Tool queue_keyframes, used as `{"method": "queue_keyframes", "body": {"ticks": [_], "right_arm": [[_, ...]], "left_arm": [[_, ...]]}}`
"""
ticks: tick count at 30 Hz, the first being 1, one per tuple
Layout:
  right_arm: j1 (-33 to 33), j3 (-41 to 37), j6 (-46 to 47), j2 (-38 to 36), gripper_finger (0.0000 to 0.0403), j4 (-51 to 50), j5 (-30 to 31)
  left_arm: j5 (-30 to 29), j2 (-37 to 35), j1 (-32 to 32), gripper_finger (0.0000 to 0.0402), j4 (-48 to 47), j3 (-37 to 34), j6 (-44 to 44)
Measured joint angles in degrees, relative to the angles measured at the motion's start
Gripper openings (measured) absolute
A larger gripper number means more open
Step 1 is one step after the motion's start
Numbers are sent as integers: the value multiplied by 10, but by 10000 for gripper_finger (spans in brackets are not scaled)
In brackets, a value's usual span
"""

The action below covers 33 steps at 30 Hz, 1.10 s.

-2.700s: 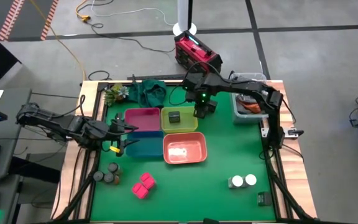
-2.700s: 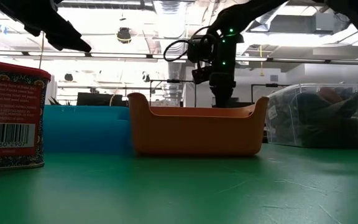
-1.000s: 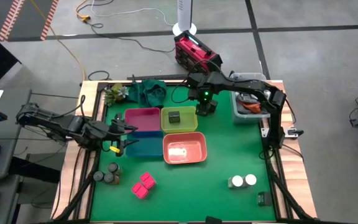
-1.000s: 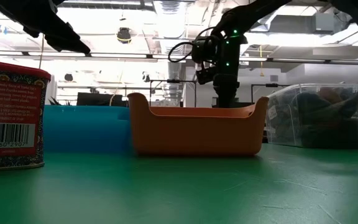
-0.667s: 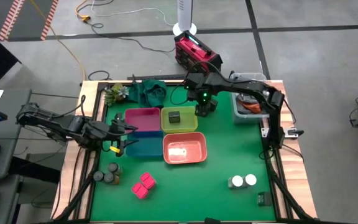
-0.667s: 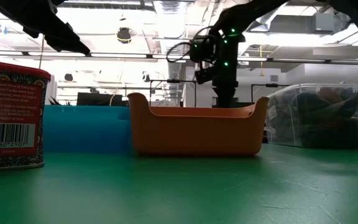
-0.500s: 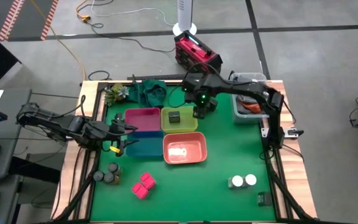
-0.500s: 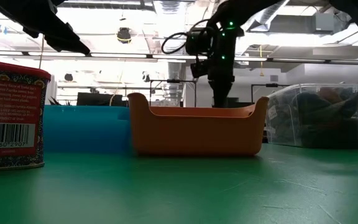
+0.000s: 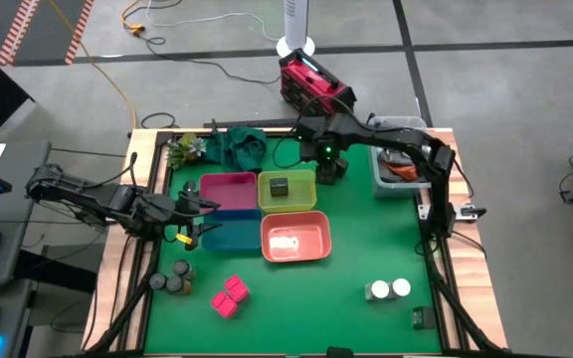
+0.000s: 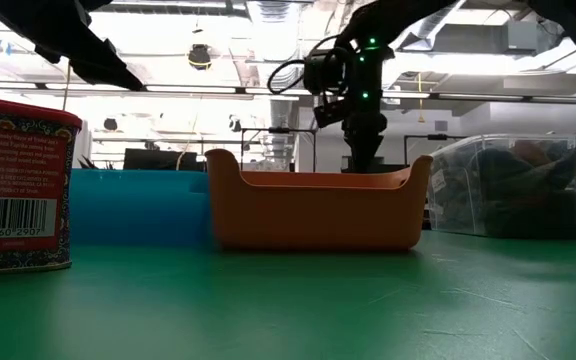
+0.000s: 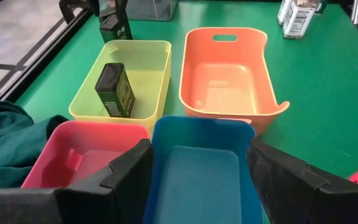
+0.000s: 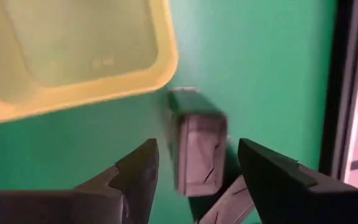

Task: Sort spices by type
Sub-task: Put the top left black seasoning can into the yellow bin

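My left gripper (image 9: 195, 221) hangs at the table's left side, just over the near end of the blue bin (image 11: 196, 174); its fingers (image 11: 132, 171) stand apart with nothing between them, straddling that bin's end. Close to the left edge sit three grey round jars (image 9: 172, 280) in a cluster, and beside them two bright pink packets (image 9: 230, 295), touching each other. In the low view a red tin (image 10: 16, 185) with a barcode stands at the far left.

The four bins sit together in the middle: pink bin (image 9: 227, 191) behind the blue one, yellow bin (image 9: 286, 190) to its right, and orange bin (image 9: 294, 237) in front of the yellow. One dark square jar (image 11: 115, 91) lies in the yellow bin.

My right gripper (image 9: 330, 171) is just past the yellow bin's right side, pointing down at the green mat (image 9: 366, 239). Its fingers (image 12: 135, 174) are apart, and a second dark square jar (image 12: 194, 142) sits on the mat between them, beside the yellow bin's corner; I cannot tell whether either finger touches it.

Farther right, a clear tub (image 9: 398, 167) of clutter sits at the back edge. Near the front right stand two white-topped round jars (image 9: 390, 289), side by side, with another dark square jar (image 9: 418, 317) just in front of them.
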Motion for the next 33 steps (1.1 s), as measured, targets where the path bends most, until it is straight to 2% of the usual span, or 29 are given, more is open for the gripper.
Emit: {"method": "queue_keyframes", "body": {"ticks": [3, 10, 14, 21, 33], "right_arm": [[-7, -4, -10, 0, 275, -3, -23], [-10, -5, -11, 0, 350, 5, -15], [-7, -9, -12, 4, 367, 23, -13], [-10, -56, -26, 12, 344, 81, -12], [-11, -59, -39, 13, 261, 83, -12]], "left_arm": [[0, 0, 0, 245, 0, 0, 0], [0, 0, 0, 245, 0, 0, 8], [0, 0, 0, 245, 0, 0, 8], [0, 0, 0, 245, -8, 0, 3], [0, 0, 0, 245, -13, 0, -3]]}}
